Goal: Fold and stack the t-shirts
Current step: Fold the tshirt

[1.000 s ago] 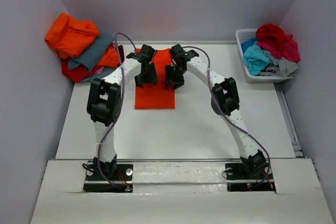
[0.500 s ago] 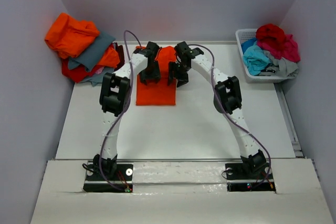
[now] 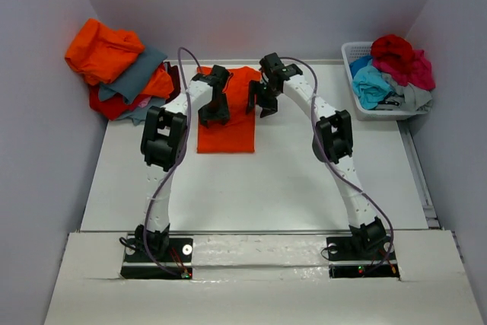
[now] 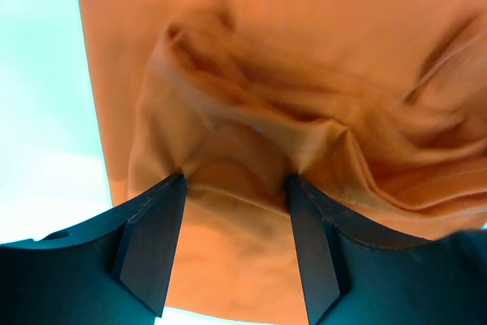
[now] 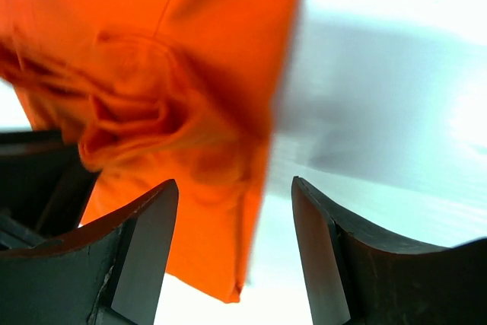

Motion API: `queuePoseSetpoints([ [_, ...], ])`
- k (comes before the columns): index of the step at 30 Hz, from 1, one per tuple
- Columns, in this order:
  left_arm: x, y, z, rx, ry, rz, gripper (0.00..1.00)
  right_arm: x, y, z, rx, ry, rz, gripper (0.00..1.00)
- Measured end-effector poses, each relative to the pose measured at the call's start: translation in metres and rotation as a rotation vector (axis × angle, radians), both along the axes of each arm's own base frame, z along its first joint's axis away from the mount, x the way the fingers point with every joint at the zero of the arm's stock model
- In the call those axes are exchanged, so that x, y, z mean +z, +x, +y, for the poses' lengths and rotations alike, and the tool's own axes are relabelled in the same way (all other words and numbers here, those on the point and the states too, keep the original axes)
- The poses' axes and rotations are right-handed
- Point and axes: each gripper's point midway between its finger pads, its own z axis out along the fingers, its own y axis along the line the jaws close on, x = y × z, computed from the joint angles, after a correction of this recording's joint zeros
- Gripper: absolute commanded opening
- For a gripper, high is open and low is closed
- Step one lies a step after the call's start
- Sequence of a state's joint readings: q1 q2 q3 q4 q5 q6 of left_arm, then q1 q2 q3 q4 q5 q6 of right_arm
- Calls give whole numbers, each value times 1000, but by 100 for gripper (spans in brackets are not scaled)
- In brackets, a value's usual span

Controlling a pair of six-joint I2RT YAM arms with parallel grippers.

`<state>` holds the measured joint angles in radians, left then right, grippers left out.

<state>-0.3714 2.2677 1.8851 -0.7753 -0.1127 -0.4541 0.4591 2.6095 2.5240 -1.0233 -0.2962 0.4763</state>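
The orange t-shirt (image 3: 228, 131) lay folded into a narrow rectangle on the far middle of the table (image 3: 251, 188), between the two arms.

The left pincer (image 3: 212, 109) stood over the shirt's left half. In the left wrist view its jaws were spread apart, and both fingertips (image 4: 156, 218) pressed on the cloth, which puckered into a ridge between them. The pincer was released, not clenched. Its position over the shirt matched that of one second earlier; the left arm's elbow had shifted rightward and away from the base.

The right pincer (image 3: 266, 102) had moved rightward and farther back since the earlier frame, from above the shirt to its right edge. Its jaws were spread wider than before and held nothing. In the right wrist view the shirt's edge and bare table showed between the fingers (image 5: 137, 256).

The shirt's near edge sat slightly farther from the bases than one second earlier.

A pile of t-shirts (image 3: 114, 62), orange and grey, remained unchanged at the far left. The white basket (image 3: 380, 114) at the far right held red, crimson and turquoise shirts (image 3: 396, 62), also unchanged.
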Motion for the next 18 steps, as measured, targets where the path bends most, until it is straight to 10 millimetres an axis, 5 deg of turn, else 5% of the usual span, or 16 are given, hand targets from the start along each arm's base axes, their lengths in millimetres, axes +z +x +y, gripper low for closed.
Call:
queuePoseSetpoints([
  [6, -1, -12, 5, 0, 13, 33, 68, 2, 22, -22, -71, 20, -15, 68],
  [18, 13, 20, -6, 1, 2, -18, 68, 0, 25, -24, -78, 23, -16, 68],
])
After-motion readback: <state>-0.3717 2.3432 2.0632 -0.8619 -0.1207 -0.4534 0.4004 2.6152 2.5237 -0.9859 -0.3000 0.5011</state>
